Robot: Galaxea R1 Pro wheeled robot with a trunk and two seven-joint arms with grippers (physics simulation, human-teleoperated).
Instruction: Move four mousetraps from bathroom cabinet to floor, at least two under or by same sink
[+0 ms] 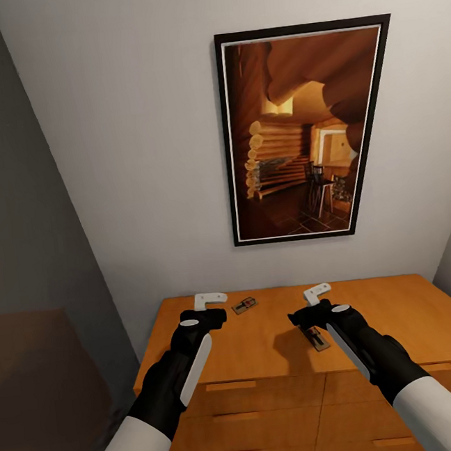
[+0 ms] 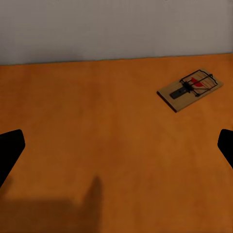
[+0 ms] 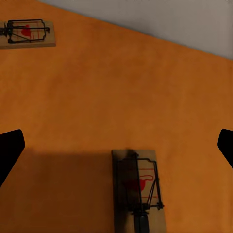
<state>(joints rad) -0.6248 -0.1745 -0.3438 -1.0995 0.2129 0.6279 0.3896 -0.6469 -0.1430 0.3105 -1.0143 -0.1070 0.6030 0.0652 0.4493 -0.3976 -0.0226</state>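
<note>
On the cabinet (image 1: pixel 279 331) top lie two mousetraps, well apart. One mousetrap (image 1: pixel 244 306) lies near the back edge, by the wall. The second mousetrap (image 1: pixel 317 339) lies nearer the cabinet's front, to the right of the first. A framed picture (image 1: pixel 309 130) hangs on the wall above the cabinet.

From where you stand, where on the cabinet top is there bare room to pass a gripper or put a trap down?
The cabinet top is bare along its right end, and at the front left corner beyond the left gripper. The crowded part is the middle: one mousetrap near the wall, another mousetrap under the right gripper. Both grippers are open.
</note>
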